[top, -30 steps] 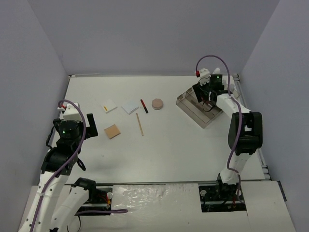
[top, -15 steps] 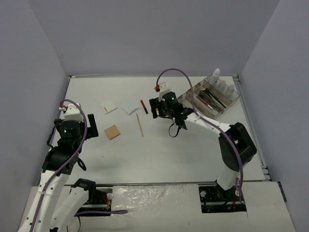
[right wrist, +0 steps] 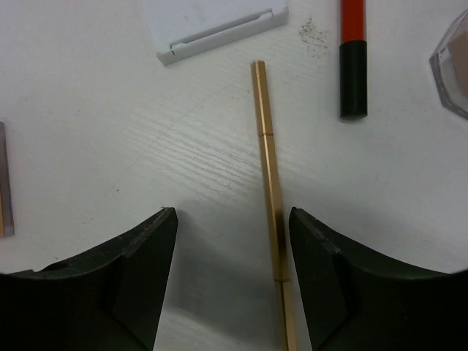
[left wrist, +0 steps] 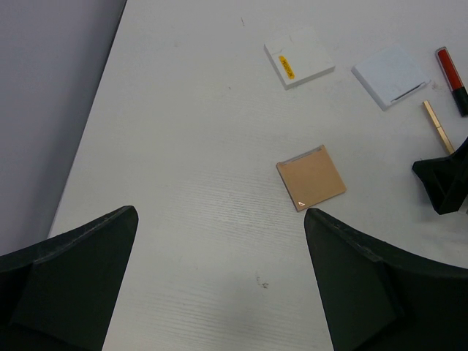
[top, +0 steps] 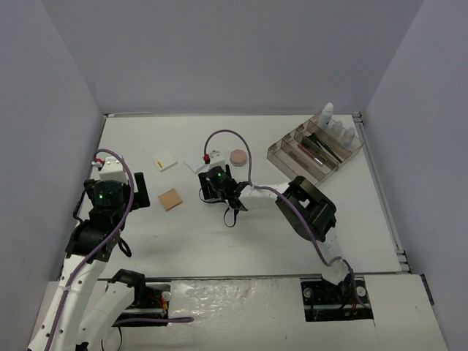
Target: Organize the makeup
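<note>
While the thin golden wooden pencil (right wrist: 270, 190) lies flat on the white table (right wrist: 88, 131), we see the right fingers (right wrist: 139, 285) spread wide on either side of it, gripping nothing. A red-and-black pencil (right wrist: 352, 58) and a pale-blue square pad (right wrist: 212, 18) lie just beyond. The left fingers (left wrist: 66, 278) hang wide apart and empty near a tan square pad (left wrist: 311, 176).

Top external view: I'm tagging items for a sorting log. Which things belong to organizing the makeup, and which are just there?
Makeup: tan pad, white pad, pale-blue pad, red pencil, gold pencil, pink compact, white-capped bottles.
Not makeup: divided tray holding the bottles, table.
</note>
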